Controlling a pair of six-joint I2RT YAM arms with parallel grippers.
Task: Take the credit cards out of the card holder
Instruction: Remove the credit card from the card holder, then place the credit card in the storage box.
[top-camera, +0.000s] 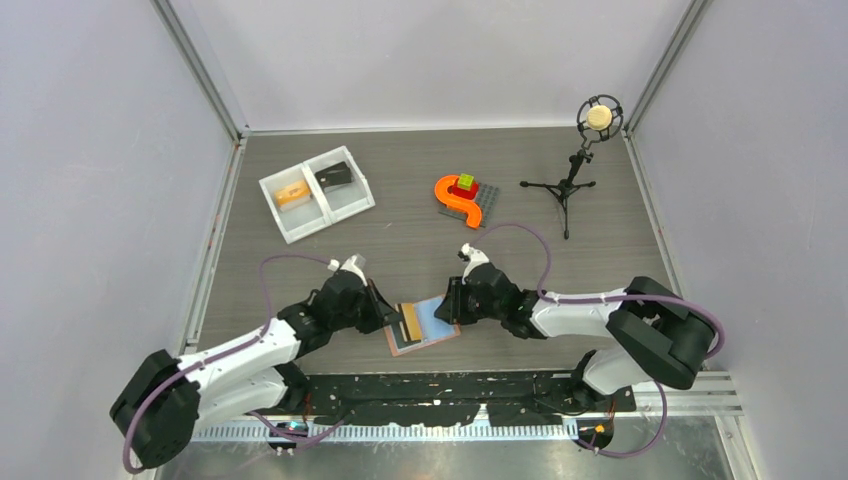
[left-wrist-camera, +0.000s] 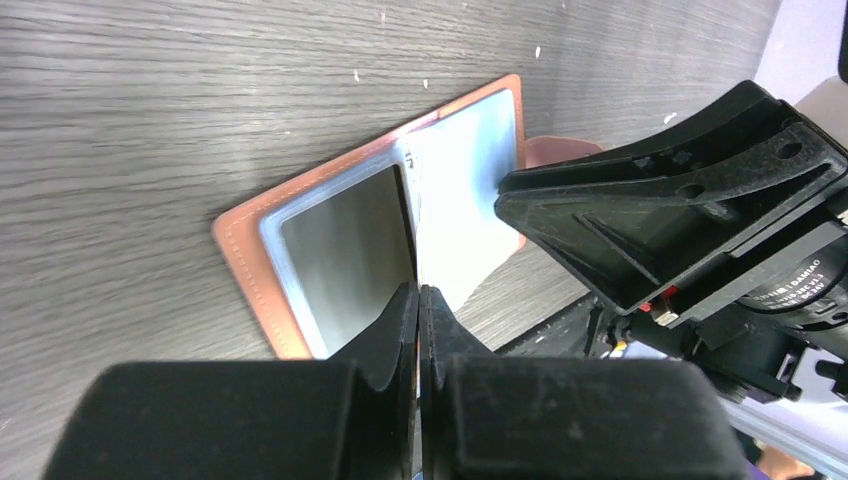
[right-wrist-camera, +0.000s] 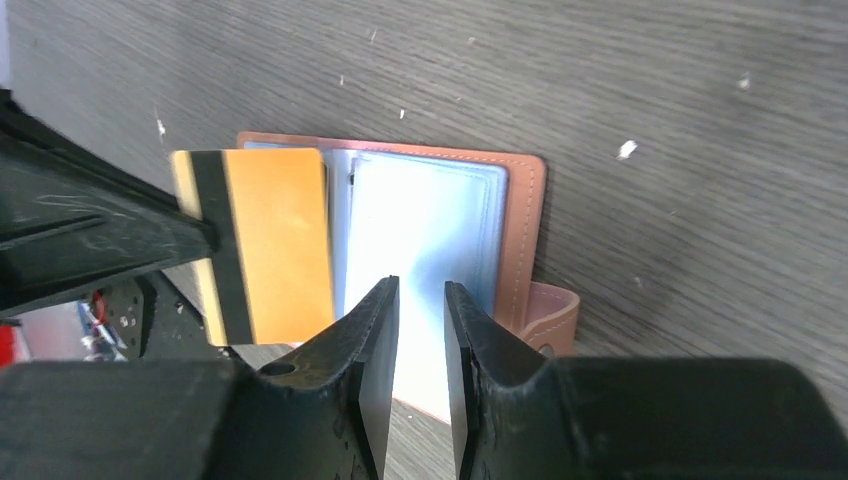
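The counter (top-camera: 420, 200) is dark grey with a wood grain, and pale walls (top-camera: 100, 150) close it on three sides. At the far left of it stands a white tray (top-camera: 318, 196) with two compartments, one small thing in each. Near the middle of the far side lies an orange curved toy (top-camera: 455, 200), and to the right of it a microphone (top-camera: 599, 117) stands on a small tripod.

The card holder (top-camera: 438, 320) lies open and flat close to the near edge of the counter, between the two arms. Its salmon-brown border shows all around the light blue pockets, and its small tab (right-wrist-camera: 555, 315) sticks out at the side.

The left gripper (left-wrist-camera: 418, 292) has its fingers pressed together on one edge of a credit card (right-wrist-camera: 265, 240). This card is orange with a black stripe along one long side. It is raised steeply over the left half of the holder, near the fold, and its striped face is turned toward the right arm. In the left wrist view it appears only as a thin line. The left pocket beside it looks dark grey and shiny; I cannot tell if another card is inside it.

The right gripper (right-wrist-camera: 420, 285) is low over the right, light blue pocket. Its fingers stand a little apart, with a narrow gap and nothing between them. Whether the tips touch the pocket, I cannot tell.
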